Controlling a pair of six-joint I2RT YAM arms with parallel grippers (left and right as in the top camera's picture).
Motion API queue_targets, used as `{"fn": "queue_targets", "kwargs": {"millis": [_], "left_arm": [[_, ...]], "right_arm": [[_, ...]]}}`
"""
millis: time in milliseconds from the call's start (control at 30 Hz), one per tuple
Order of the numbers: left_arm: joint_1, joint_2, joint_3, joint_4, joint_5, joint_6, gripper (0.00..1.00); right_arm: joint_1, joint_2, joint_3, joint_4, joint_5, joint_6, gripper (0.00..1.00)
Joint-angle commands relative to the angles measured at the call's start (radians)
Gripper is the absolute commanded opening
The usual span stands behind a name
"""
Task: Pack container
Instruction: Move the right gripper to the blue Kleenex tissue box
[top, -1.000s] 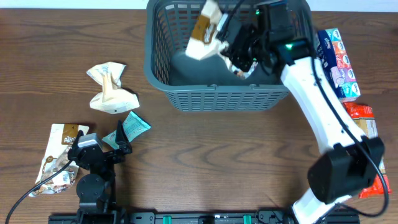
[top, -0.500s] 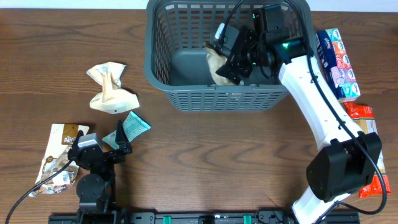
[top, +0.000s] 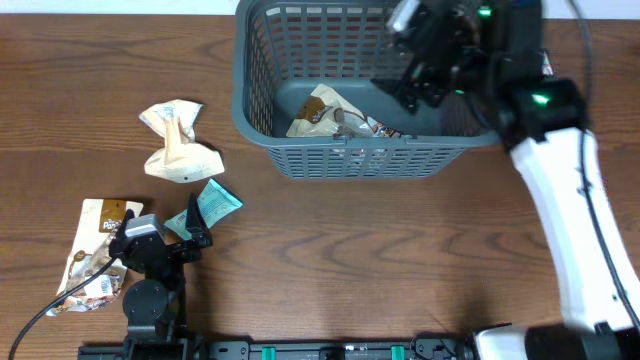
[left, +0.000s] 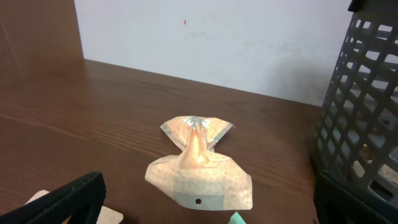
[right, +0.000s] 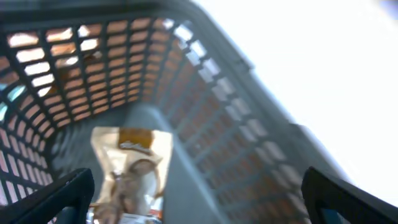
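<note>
The container (top: 300, 160) is a dark grey slotted basket at the table's back centre. A brown and white snack packet (top: 322, 114) lies loose on its floor. My right gripper (top: 425, 55) hovers above the basket's right half, open and empty. In the right wrist view the packet (right: 132, 173) lies below the wide-apart fingers (right: 57, 195), with the basket wall (right: 205, 99) behind. My left gripper (top: 160, 236) rests open near the front left. Its wrist view faces a tan twisted packet (left: 199, 167) and the basket's side (left: 364, 106).
On the table's left lie the tan packet (top: 178, 143), a small teal packet (top: 215, 202) and a brown and white packet (top: 93, 255) beside the left gripper. The white right arm (top: 570, 190) stretches along the right side.
My right gripper opened and let go of the brown and white packet, which dropped into the basket. The right arm then rose and shifted right. The left arm stayed still.
</note>
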Motion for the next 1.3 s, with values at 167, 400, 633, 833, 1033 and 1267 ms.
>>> {"fn": "queue_targets", "kwargs": {"millis": [167, 400, 633, 833, 1033, 1267], "left_arm": [[-0.004, -0.006, -0.027, -0.024, -0.008, -0.009, 0.99], [-0.004, -0.006, -0.027, -0.024, -0.008, -0.009, 0.99], [-0.004, -0.006, -0.027, -0.024, -0.008, -0.009, 0.99], [-0.004, -0.006, -0.027, -0.024, -0.008, -0.009, 0.99], [-0.004, -0.006, -0.027, -0.024, -0.008, -0.009, 0.99], [-0.004, -0.006, -0.027, -0.024, -0.008, -0.009, 0.99]], "right_arm": [[-0.252, -0.144, 0.018, -0.004, 0.233, 0.243, 0.99], [-0.433, -0.133, 0.018, -0.094, 0.259, 0.369, 0.99], [-0.560, -0.002, 0.048, -0.134, 0.288, 0.349, 0.99], [-0.605, 0.167, 0.116, -0.182, 0.333, 0.348, 0.99], [-0.634, 0.342, 0.253, -0.239, 0.330, 0.322, 0.99], [-0.656, 0.543, 0.428, -0.358, 0.340, 0.304, 0.99]]}}
